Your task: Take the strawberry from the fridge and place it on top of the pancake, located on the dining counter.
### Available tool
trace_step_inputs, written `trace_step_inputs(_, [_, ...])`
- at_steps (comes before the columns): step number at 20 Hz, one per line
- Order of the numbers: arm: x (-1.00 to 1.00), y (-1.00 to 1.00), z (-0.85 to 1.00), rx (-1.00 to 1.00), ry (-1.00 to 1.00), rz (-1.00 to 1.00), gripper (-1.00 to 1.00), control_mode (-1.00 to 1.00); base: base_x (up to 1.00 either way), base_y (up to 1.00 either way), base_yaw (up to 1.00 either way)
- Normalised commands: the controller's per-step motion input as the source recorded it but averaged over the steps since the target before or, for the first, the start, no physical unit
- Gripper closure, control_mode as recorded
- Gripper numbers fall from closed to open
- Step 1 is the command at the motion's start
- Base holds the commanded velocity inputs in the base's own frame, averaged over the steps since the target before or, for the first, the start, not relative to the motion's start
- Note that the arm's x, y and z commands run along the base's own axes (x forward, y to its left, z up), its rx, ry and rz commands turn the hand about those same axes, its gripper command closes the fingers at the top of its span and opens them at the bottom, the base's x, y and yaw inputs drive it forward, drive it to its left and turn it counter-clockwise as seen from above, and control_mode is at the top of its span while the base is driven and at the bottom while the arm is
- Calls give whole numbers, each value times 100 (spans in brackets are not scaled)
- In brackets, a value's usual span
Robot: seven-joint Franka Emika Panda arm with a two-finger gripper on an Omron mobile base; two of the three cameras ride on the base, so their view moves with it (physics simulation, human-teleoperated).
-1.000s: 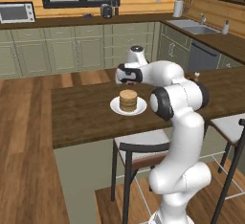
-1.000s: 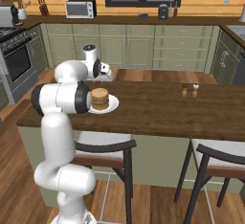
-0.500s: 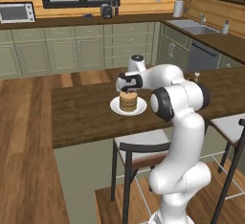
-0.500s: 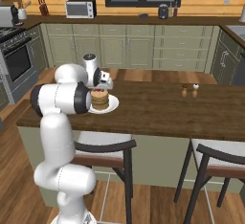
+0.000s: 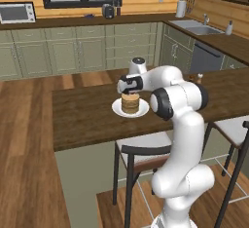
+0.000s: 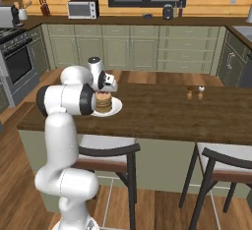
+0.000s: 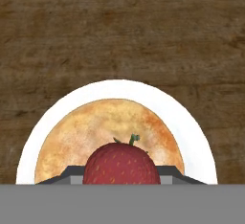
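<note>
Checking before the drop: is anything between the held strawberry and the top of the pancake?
Nothing visible. The strawberry, held in the gripper, sits directly over the bare pancake on its white plate.

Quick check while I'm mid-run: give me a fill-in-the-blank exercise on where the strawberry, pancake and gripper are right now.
1. The gripper is shut on the ____.
2. The pancake lies on a white ____.
3. In the hand view, the strawberry is above the ____.
4. The plate stands on the dark brown wooden dining ____.

Missing words: strawberry; plate; pancake; counter
</note>
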Motion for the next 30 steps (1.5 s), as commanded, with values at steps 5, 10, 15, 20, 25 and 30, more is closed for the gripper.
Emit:
trace_step_inputs(5, [0, 0, -33, -1, 5, 0, 100, -100, 0, 0, 0])
trace_step_inputs(10, [-3, 1, -34, -3, 2, 0, 100, -100, 0, 0, 0])
trace_step_inputs(15, [0, 0, -15, 0, 2, 0, -100, -100, 0, 0, 0])
trace_step_inputs(20, [-6, 0, -4, 0, 1, 0, -100, -100, 0, 0, 0])
trace_step_inputs(25, [0, 0, 0, 0, 0, 0, -100, -100, 0, 0, 0])
trace_step_inputs(30, [-2, 1, 10, -1, 0, 0, -100, -100, 0, 0, 0])
